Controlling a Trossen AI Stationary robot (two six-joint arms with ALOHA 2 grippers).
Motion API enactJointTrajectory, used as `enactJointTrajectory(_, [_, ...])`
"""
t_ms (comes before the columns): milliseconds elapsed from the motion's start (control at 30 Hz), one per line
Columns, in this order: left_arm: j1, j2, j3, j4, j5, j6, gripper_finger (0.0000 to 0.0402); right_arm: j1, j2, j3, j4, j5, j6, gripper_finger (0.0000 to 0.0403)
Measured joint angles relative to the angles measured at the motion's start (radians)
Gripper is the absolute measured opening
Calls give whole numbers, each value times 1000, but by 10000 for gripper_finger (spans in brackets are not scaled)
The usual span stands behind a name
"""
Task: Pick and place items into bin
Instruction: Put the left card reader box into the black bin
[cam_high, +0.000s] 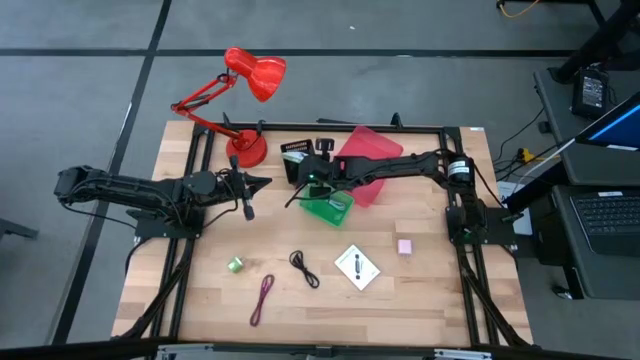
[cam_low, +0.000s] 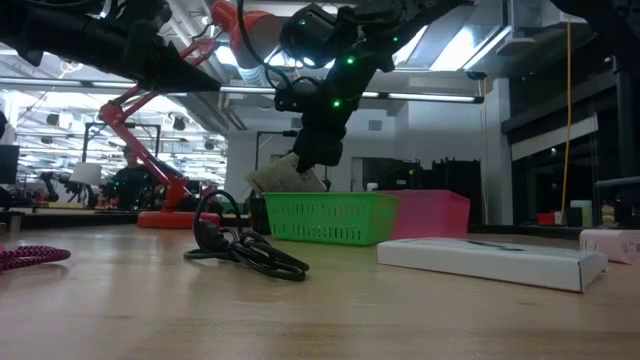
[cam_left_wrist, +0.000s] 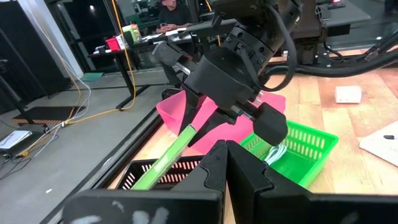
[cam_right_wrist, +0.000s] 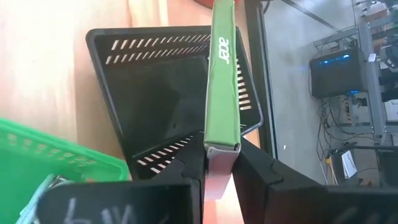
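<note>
My right gripper (cam_right_wrist: 221, 152) is shut on a flat box with a green edge marked "acer" (cam_right_wrist: 221, 87), which it holds over the black slotted bin (cam_right_wrist: 155, 93) at the table's far middle. My left gripper (cam_left_wrist: 227, 155) is shut and holds nothing; it hovers left of the bins (cam_high: 250, 195). On the near part of the table lie a green roll (cam_high: 236, 264), a maroon cable (cam_high: 262, 298), a black cable (cam_high: 305, 268), a white square card with black marks (cam_high: 357, 267) and a pink cube (cam_high: 405, 246). My right gripper pinches the box's near end (cam_right_wrist: 219, 163) between its two fingers, one on each broad face, with the narrow green edge turned toward the wrist camera. The fingers come slanting down from the table's right. The box is lifted clear and slopes down from the fingers (cam_left_wrist: 180, 140) toward the black bin.
A green basket (cam_high: 328, 207) with something pale in it stands just on the near side of my right gripper. A pink bin (cam_high: 370, 160) stands to the far right of the basket. A red desk lamp (cam_high: 245, 85) stands at the far left. A dark frame runs round the table.
</note>
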Motion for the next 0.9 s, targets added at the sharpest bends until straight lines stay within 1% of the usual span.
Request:
enactJointTrajectory(200, [0,0,0,0,0,0,4,-1,0,0,23,0,2,48])
enactJointTrajectory(367, [0,0,0,0,0,0,4,0,0,0,23,0,1,15])
enactJointTrajectory(467, [0,0,0,0,0,0,4,0,0,0,24,0,2,16])
enactJointTrajectory(533, [0,0,0,0,0,0,4,0,0,0,29,0,2,38])
enactJointTrajectory(767, [0,0,0,0,0,0,4,0,0,0,38,1,4,159])
enactJointTrajectory(900, [0,0,0,0,0,0,4,0,0,0,37,1,4,203])
